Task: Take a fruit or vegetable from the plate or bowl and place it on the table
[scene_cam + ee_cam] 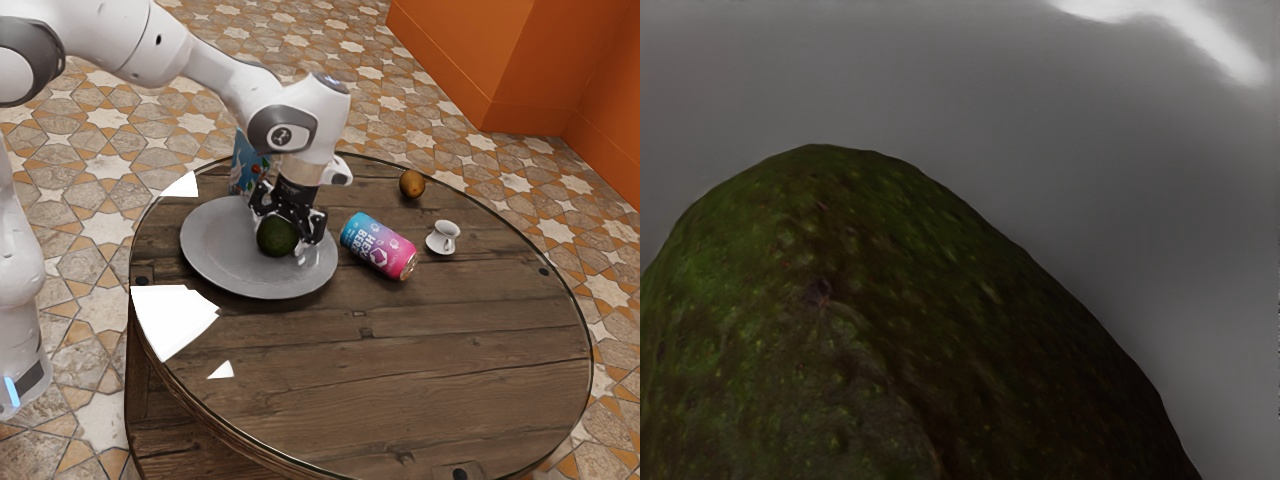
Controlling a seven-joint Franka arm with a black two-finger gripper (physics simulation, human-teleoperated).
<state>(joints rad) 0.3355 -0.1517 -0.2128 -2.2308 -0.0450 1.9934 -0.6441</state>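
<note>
My gripper is low over the grey plate, at a dark green avocado. The avocado's near side hides part of the gripper, and I cannot tell whether the gripper is open or shut on it. In the wrist view the avocado looms large and close under my hand, with the grey plate surface behind it. Whether the avocado touches the plate is hidden.
A blue-and-pink can lies on the wooden table just beyond the plate, towards the exterior view's right. Farther that way are a small white cup on a saucer and a brown round fruit. A blue box stands behind the plate.
</note>
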